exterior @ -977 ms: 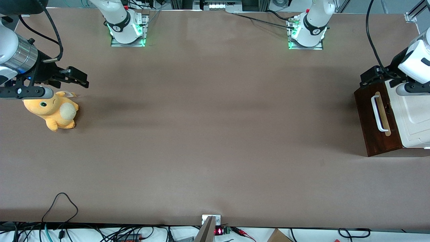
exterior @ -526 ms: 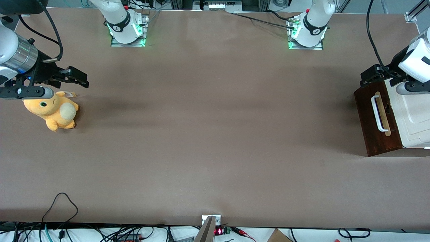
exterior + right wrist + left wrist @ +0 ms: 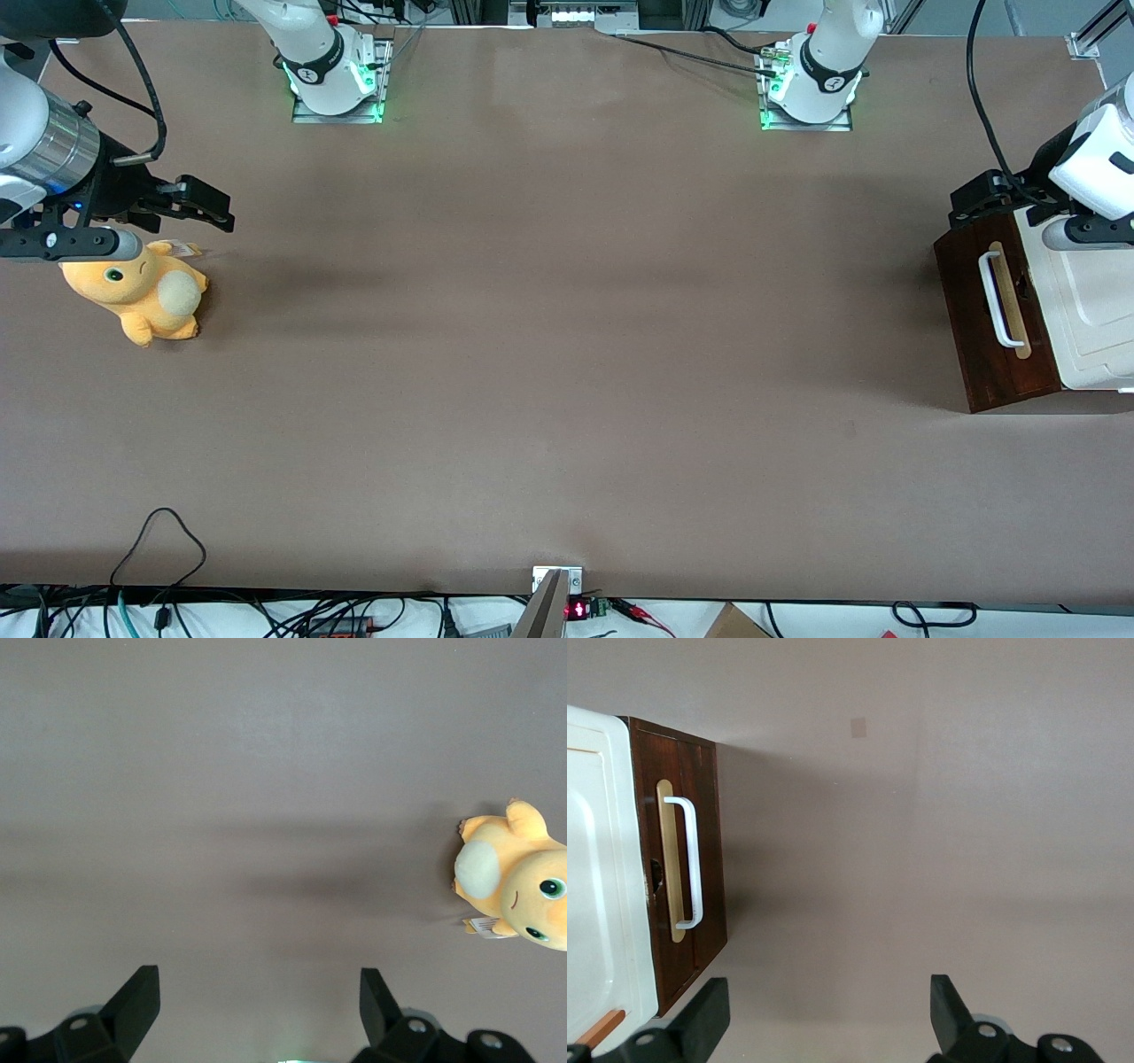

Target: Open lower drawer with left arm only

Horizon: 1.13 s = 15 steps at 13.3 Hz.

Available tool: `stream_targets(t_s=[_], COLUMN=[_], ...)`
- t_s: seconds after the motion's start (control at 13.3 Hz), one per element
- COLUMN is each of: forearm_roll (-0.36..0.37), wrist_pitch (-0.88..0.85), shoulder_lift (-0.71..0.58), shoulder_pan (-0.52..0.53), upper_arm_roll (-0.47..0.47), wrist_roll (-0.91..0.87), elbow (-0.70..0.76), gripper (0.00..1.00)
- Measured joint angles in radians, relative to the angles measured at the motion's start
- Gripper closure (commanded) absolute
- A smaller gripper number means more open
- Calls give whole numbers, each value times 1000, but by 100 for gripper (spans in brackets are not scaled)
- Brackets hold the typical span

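Lower drawer [image 3: 997, 319] shut, wide-open hand [image 3: 828, 1019] poised above its upper corner.

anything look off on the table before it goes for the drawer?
Nothing stands out. The cabinet sits square, its lower drawer shut, handle intact. The gripper hangs open above the table in front of the drawer, touching nothing. A plush toy lies toward the parked arm's end, unrelated.

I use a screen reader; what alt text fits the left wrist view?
The open gripper hangs above bare brown table, apart from the shut lower drawer, whose white bar handle faces right beside the cabinet's white top.
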Motion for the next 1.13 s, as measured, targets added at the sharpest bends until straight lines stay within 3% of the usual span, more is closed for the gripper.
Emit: stream_targets(t_s=[0.15,0.38,0.6,1.13], forearm_roll=[49,322,580,915], wrist_pitch=[-1,-17,-52,30], shoulder_lift=[2,16,36,123], shoulder_pan=[1,2,-3,-4], upper_arm_roll=[-20,-168,-285,-314], wrist_roll=[3,-111,-287,-658], elbow=[-3,-50,-186,-554], gripper=[0,1,2,2])
